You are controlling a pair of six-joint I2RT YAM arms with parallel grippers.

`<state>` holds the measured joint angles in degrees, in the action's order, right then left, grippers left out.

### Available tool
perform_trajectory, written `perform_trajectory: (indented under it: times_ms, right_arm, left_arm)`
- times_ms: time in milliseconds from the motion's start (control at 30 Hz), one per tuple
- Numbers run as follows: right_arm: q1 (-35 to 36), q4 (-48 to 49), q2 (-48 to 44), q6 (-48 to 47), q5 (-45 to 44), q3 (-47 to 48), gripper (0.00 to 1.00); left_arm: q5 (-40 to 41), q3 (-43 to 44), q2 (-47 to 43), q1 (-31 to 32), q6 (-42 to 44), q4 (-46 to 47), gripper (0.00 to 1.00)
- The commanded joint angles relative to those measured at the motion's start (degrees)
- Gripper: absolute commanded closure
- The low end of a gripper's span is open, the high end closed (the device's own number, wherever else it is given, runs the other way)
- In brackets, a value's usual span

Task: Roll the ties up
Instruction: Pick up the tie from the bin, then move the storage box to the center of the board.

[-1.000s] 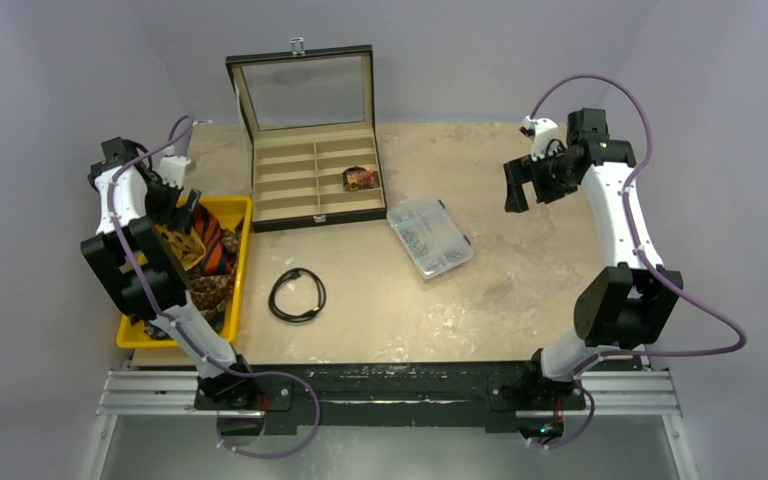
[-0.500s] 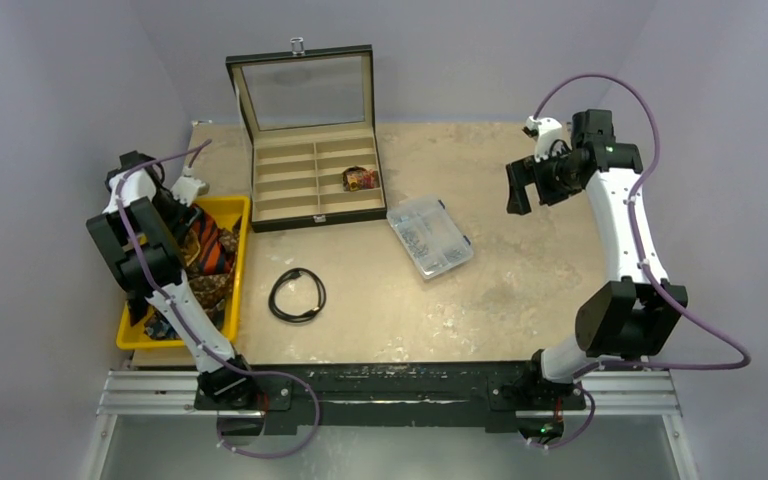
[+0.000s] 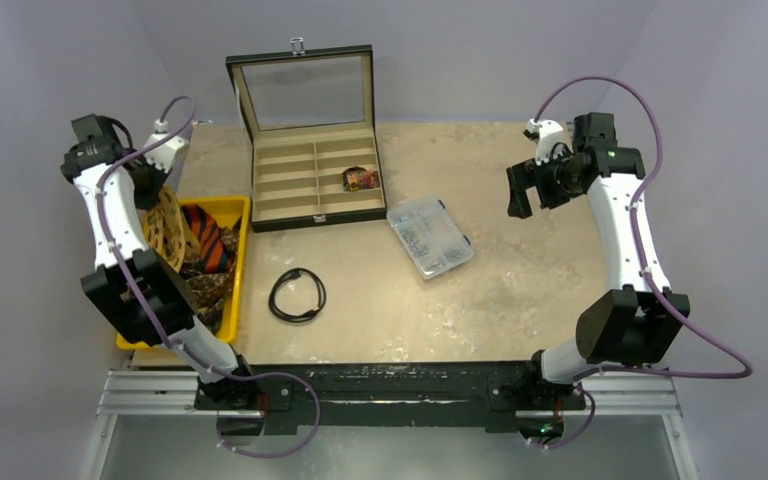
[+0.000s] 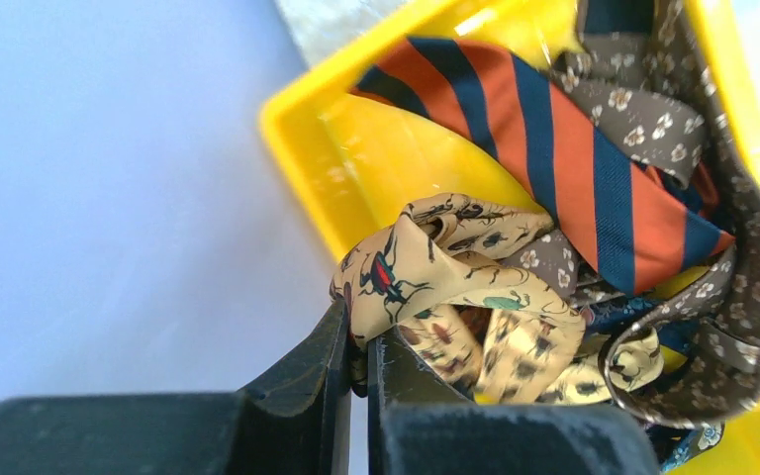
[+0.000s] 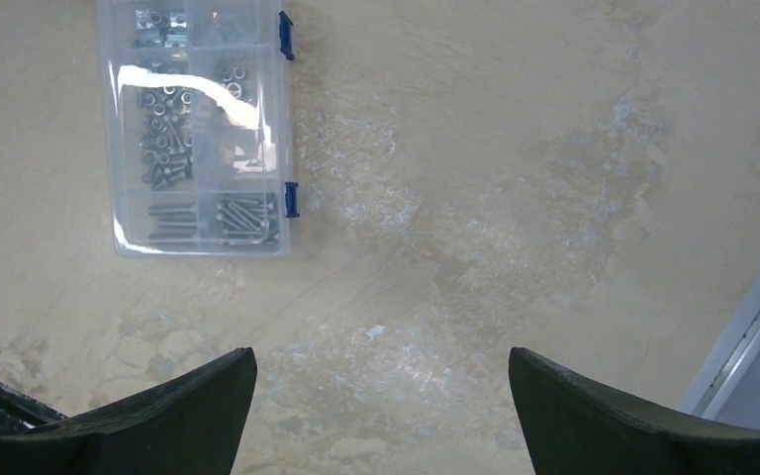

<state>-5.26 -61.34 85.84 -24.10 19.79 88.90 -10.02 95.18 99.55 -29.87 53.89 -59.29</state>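
My left gripper (image 4: 356,341) has its jaws pressed almost together on a fold of the tan-gold tie (image 4: 435,287), pinching it at the edge of the crumpled bunch. The rest of that tie trails away from the fingers, down and toward the near side, into the yellow bin (image 4: 356,148) at the left of the table. Its long axis therefore runs from the grip back into the pile rather than lying flat. The orange striped tie (image 4: 574,148) and the dark flowered ones lie under and beside it in the bin, so I judge that the tail could drag them as I lift.

The left arm alone is on the ties. The right gripper (image 5: 386,391) hangs spread wide and empty over bare table at the far right, with the clear compartment box (image 5: 198,129) between it and the bin.

A second ago the left fingers were open and low in the bin. They have since shut, and the wrist has risen, pulling a tan strand (image 3: 165,228) up out of the pile. The right arm has barely shifted.
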Motion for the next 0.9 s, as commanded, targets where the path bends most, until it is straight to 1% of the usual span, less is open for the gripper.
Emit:
perform_trajectory:
  times_ms: [0, 100, 300, 400, 500, 600, 733, 800, 833, 867]
  right_arm:
    - [0.2, 0.7, -1.7, -0.7, 0.4, 1.3, 0.02]
    - [0.2, 0.9, -1.8, -0.8, 1.0, 1.5, 0.02]
    - [0.2, 1.4, -2.2, -0.5, 3.2, 1.1, 0.02]
    - [0.2, 1.6, -2.5, -0.5, 5.1, 0.5, 0.02]
    - [0.2, 2.5, -3.2, -0.3, 6.6, -0.8, 0.02]
    - [0.2, 3.2, -4.1, -0.1, 7.9, -2.6, 0.02]
    - [0.9, 3.5, -5.7, -1.3, 10.1, -6.1, 0.02]
    - [2.8, 4.1, -6.8, -2.1, 10.5, -8.0, 0.05]
    - [4.3, 4.9, -7.6, -2.3, 10.1, -9.1, 0.08]
    - [7.2, 5.7, -8.4, -2.3, 9.4, -10.6, 0.11]
  left_arm:
    - [-5.2, 7.1, -7.7, -0.1, -5.3, -3.0, 1.0]
    - [-7.8, 14.4, -9.9, -0.1, -9.3, -5.7, 1.0]
    - [-14.1, 32.6, -11.0, 0.2, -19.9, -11.4, 1.0]
    - [-16.9, 39.8, -11.9, 1.0, -25.0, -11.8, 1.0]
    - [-22.3, 43.9, -14.5, 1.7, -31.8, -9.2, 1.0]
    - [-29.0, 44.6, -18.0, 3.8, -38.5, -5.1, 1.0]
    - [-37.0, 43.0, -21.8, 10.2, -45.9, -2.9, 1.0]
    - [-43.0, 38.5, -23.7, 11.2, -50.2, -0.9, 1.0]
    - [-44.6, 34.4, -25.3, 11.3, -52.1, 0.8, 1.0]
    - [-45.9, 30.3, -26.7, 11.4, -53.2, 2.3, 1.0]
